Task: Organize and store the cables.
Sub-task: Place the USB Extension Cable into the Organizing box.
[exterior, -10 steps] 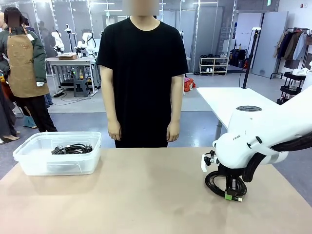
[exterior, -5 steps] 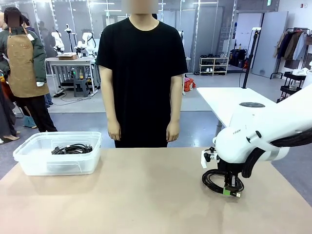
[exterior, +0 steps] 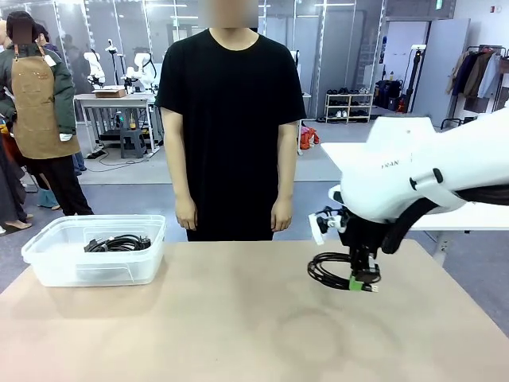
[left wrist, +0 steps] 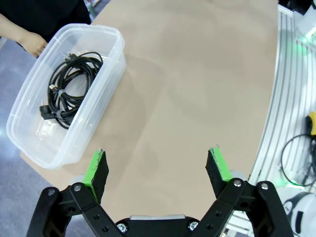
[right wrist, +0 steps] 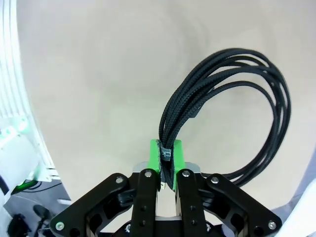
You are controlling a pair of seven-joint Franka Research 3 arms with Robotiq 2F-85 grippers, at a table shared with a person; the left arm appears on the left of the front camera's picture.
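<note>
Right tool (right wrist: 167, 154) clamped shut on a coiled black cable (right wrist: 232, 108), lifted clear of the table (exterior: 199, 318), right of centre in front view. Left tool (left wrist: 158, 168) wide open, empty. Carry high to clear the clear plastic bin (exterior: 48, 239) rim at left, where another cable (exterior: 119, 243) lies. Table between is bare.

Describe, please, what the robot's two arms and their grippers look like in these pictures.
The right arm is a glossy white, rounded shell with small dark lettering and a thick black hose beneath. The right gripper and left gripper are black linkages with visible bolts, each ending in two fingers with bright green pads.
</note>
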